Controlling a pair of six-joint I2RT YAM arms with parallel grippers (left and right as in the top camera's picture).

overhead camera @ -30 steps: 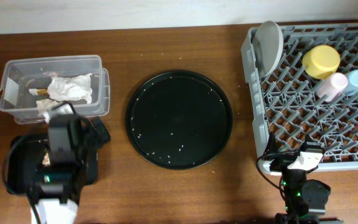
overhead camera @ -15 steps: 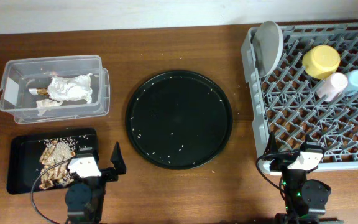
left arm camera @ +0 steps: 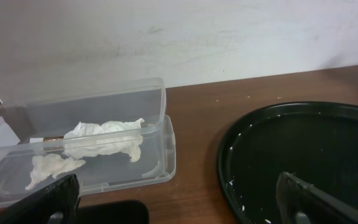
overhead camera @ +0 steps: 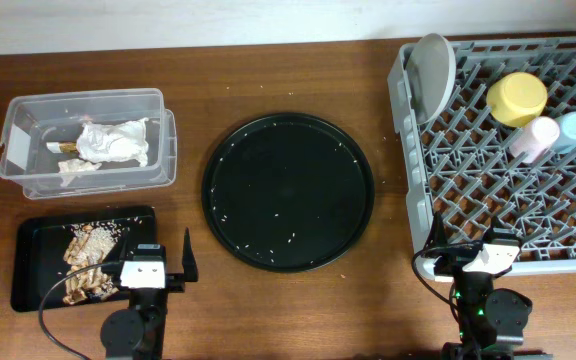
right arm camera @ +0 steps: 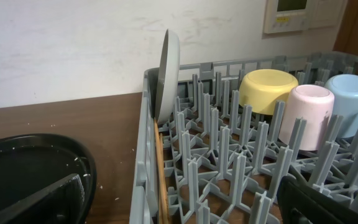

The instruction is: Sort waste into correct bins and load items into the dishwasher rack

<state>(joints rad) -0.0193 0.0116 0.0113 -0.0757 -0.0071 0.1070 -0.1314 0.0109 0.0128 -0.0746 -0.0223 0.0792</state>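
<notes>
Crumpled white napkins (overhead camera: 113, 140) with a brownish wrapper lie in the clear tub (overhead camera: 168, 150). Beige food scraps (overhead camera: 88, 262) lie in the shallow black tray (overhead camera: 30, 262). The grey rack (overhead camera: 408, 170) holds the plate (overhead camera: 433, 68) on edge, the yellow bowl (overhead camera: 516, 98), pink cup (overhead camera: 536, 137) and blue cup (overhead camera: 573, 128). Chopsticks (right arm camera: 161, 180) lie along the rack's left wall. My left gripper (overhead camera: 153, 262) is open and empty at the table's front, beside the black tray. My right gripper (overhead camera: 473, 262) is open and empty at the rack's front edge.
A large round black tray (overhead camera: 288, 190) with a few white crumbs sits mid-table between the bins and the rack. The left wrist view shows the tub (left arm camera: 160, 124) and this tray (left arm camera: 303, 149) ahead. A white wall runs behind the table.
My left arm has drawn back from over the shallow black tray to the table's front edge, uncovering the food scraps in it. The right arm has not moved.
</notes>
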